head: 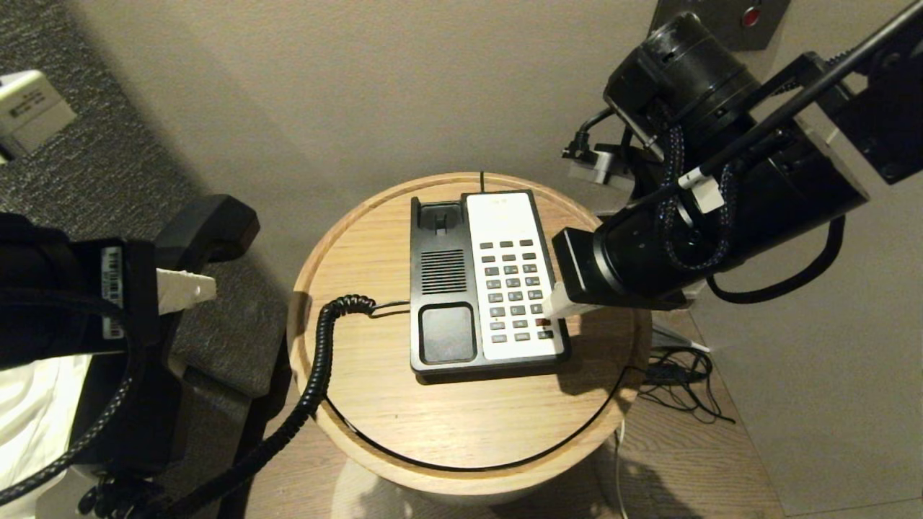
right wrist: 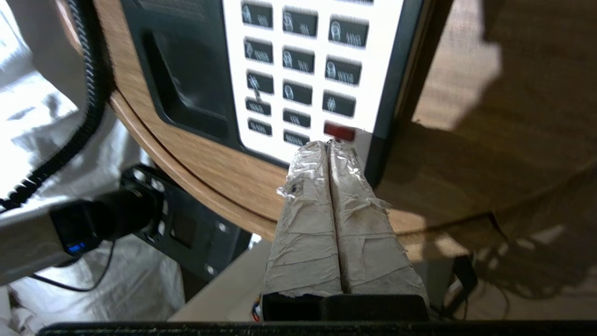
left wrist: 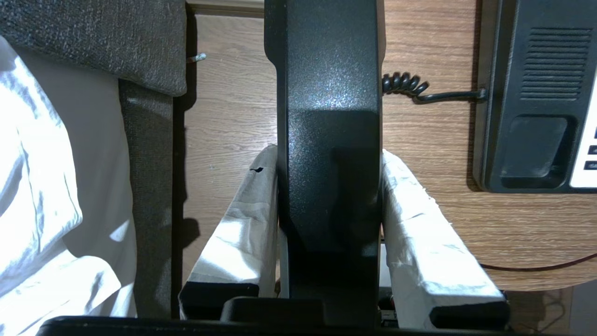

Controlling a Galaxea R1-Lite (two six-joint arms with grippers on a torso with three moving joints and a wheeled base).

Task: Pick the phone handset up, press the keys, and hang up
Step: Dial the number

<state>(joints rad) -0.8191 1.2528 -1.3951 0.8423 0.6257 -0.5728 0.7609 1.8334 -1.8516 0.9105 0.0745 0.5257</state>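
The phone handset (left wrist: 326, 154) is lifted off to the left of the round table (head: 375, 418), clamped in the left claw (left wrist: 329, 219). The right claw (right wrist: 330, 147) — fingers pressed together — hovers at the red key (right wrist: 339, 131) on the phone base (head: 447, 339). The blunt paired tips could press neighbouring keys too.

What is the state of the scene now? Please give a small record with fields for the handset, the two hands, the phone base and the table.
handset: the phone handset is lifted off the base, held out past the table's left edge
left hand: the left hand is shut on the phone handset, one finger on each side
right hand: the right hand is shut, tips over the lower keys beside the red key
phone base: the phone base has an empty cradle
coiled cord: the coiled cord runs from the base over the table's edge
table: the round wooden table
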